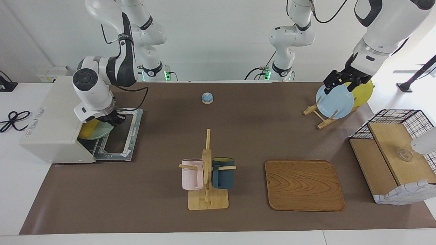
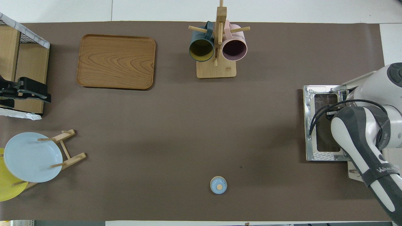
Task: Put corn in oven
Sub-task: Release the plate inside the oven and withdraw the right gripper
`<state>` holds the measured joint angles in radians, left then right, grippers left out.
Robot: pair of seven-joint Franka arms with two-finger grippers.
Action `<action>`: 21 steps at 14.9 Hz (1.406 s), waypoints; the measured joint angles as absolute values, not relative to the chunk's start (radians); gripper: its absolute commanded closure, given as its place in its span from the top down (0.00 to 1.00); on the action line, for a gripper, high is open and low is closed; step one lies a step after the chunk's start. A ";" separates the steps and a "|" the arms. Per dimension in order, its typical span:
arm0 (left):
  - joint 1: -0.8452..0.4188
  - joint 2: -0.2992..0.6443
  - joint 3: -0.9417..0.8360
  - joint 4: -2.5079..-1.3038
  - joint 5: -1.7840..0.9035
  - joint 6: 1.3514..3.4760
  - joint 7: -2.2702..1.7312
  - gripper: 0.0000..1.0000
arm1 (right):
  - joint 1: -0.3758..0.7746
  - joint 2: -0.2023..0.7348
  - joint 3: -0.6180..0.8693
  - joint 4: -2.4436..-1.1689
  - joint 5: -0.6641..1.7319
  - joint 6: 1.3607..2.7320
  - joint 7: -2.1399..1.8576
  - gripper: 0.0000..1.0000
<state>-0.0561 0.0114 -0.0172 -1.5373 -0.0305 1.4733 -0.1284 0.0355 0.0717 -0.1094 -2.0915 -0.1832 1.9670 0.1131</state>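
The off-white oven [image 1: 51,126] stands at the right arm's end of the table with its glass door [image 1: 119,139] dropped open; the door also shows in the overhead view [image 2: 323,125]. Just inside the oven mouth a light green plate [image 1: 104,131] rests on the rack. A yellow shape on it, partly hidden, looks like the corn [image 1: 88,128]. My right gripper [image 1: 115,119] is at the plate's rim, over the open door. My left gripper [image 1: 342,81] waits in the air near the plate rack.
A blue bell [image 1: 207,98] sits near the robots. A mug rack [image 1: 207,170] with a pink and a dark blue mug and a wooden tray [image 1: 304,185] stand farther out. A blue plate [image 1: 334,101], a yellow plate [image 1: 362,92] and a wire-and-wood basket box [image 1: 395,153] are at the left arm's end.
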 measured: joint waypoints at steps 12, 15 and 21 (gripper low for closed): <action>-0.056 0.011 -0.017 -1.537 -0.031 1.473 -0.128 1.00 | 0.153 0.071 -0.089 -1.999 -0.176 1.891 0.211 0.00; -0.056 0.011 -0.017 -1.537 -0.031 1.473 -0.128 1.00 | 0.183 0.073 -0.083 -2.092 -0.117 2.028 0.248 0.00; -0.056 0.011 -0.017 -1.537 -0.031 1.473 -0.128 1.00 | 0.175 0.086 -0.088 -2.295 -0.104 2.302 0.248 0.00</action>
